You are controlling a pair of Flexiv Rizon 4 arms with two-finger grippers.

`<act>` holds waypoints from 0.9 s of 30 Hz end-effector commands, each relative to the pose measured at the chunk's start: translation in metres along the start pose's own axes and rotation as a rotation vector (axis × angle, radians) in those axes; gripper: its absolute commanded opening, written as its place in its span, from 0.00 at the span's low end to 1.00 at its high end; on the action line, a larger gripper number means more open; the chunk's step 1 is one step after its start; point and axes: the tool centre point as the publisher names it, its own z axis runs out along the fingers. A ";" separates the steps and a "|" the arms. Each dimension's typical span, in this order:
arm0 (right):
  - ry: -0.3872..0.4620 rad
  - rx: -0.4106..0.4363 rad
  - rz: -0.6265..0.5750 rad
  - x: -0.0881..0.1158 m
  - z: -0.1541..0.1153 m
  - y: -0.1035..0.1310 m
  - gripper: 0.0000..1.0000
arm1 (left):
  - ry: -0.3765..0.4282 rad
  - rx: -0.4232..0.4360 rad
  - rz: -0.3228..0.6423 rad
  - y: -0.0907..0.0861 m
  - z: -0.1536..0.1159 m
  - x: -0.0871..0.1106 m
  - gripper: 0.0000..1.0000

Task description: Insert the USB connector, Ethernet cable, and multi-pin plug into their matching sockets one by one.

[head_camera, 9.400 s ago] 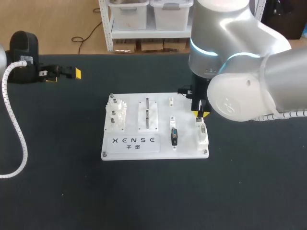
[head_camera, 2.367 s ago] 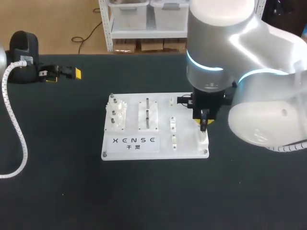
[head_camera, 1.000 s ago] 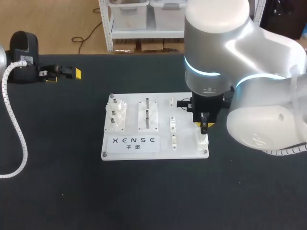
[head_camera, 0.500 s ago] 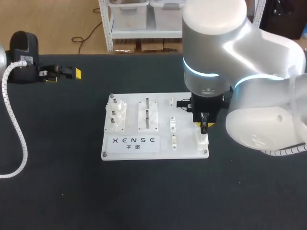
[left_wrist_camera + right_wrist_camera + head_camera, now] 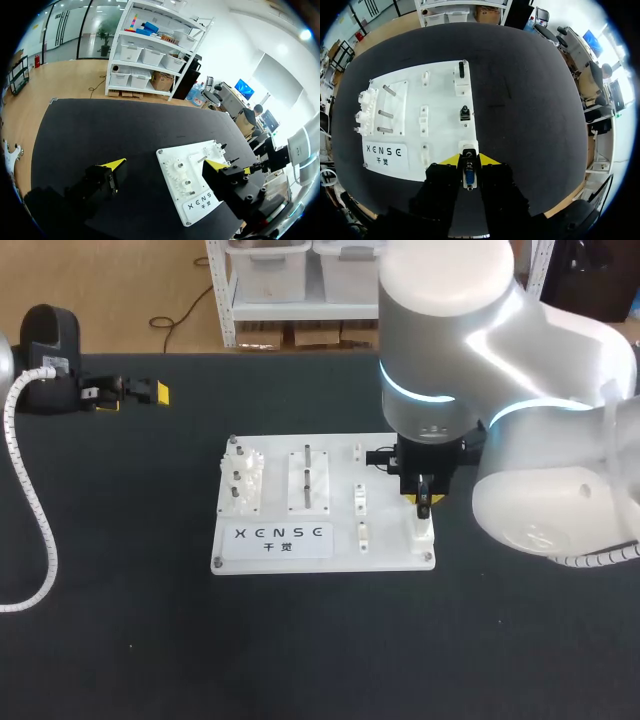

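The right arm's pincer [image 5: 470, 160], clamped on a small dark connector with a metal mouth and blue insert [image 5: 469, 178], hangs over a white socket block [image 5: 422, 530] at the right edge of the white plastic board [image 5: 335, 444]. Whether the connector touches the block cannot be told. Ahead of the fingers, a black plug [image 5: 465, 112] stands on the board in a small white holder, and beyond it a slim black piece [image 5: 461, 70] lies in a longer white holder. A white gear block [image 5: 241, 480] and three metal pegs [image 5: 307, 472] occupy the board's left half. The left arm's pincer [image 5: 132, 398], its yellow tips spread wide, sits well apart from the board at the far left of the black surface [image 5: 300, 640].
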 end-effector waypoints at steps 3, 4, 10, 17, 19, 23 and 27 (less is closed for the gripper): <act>-0.006 -0.001 0.005 0.004 0.002 -0.003 0.00 | 0.000 0.000 0.000 0.000 0.000 0.000 1.00; -0.005 0.001 0.005 0.004 0.002 -0.003 0.00 | 0.000 0.000 0.000 0.000 0.000 0.000 1.00; -0.005 0.006 0.006 0.004 0.002 -0.004 0.00 | 0.000 0.000 0.000 0.000 0.000 0.000 1.00; -0.012 0.006 0.006 0.001 0.000 -0.005 0.00 | 0.000 0.000 0.000 0.000 0.000 0.000 1.00; -0.013 0.007 0.006 0.001 0.000 -0.005 0.00 | 0.000 0.000 0.000 0.000 0.000 0.000 1.00; -0.012 0.011 0.004 0.003 0.001 -0.005 0.00 | 0.000 0.000 0.000 0.000 0.000 0.000 1.00; -0.010 0.010 0.004 0.003 0.002 -0.004 0.00 | 0.000 0.000 0.000 0.000 0.000 0.000 1.00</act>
